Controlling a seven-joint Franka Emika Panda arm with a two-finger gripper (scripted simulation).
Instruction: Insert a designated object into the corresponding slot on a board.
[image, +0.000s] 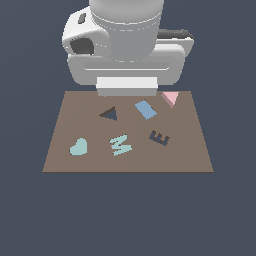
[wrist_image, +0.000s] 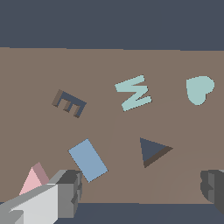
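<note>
The pale-pink triangular block (image: 170, 98) lies on the brown board (image: 185, 155) at its far corner on the exterior view's right. It also shows in the wrist view (wrist_image: 33, 180), just beside one finger (wrist_image: 65, 192). The dark navy triangle slot (image: 109, 114) is empty and shows in the wrist view too (wrist_image: 153, 150). My gripper (wrist_image: 142, 188) is open and empty, its fingers wide apart above the board's far edge. In the exterior view the arm's white hand (image: 127, 85) hides the fingers.
A blue rectangle (image: 145, 109) lies between the slot and the pink triangle. A teal heart (image: 78, 147) and a teal zigzag letter piece (image: 120, 145) lie nearer the front. A dark E-shaped recess (image: 160, 137) sits toward the exterior view's right.
</note>
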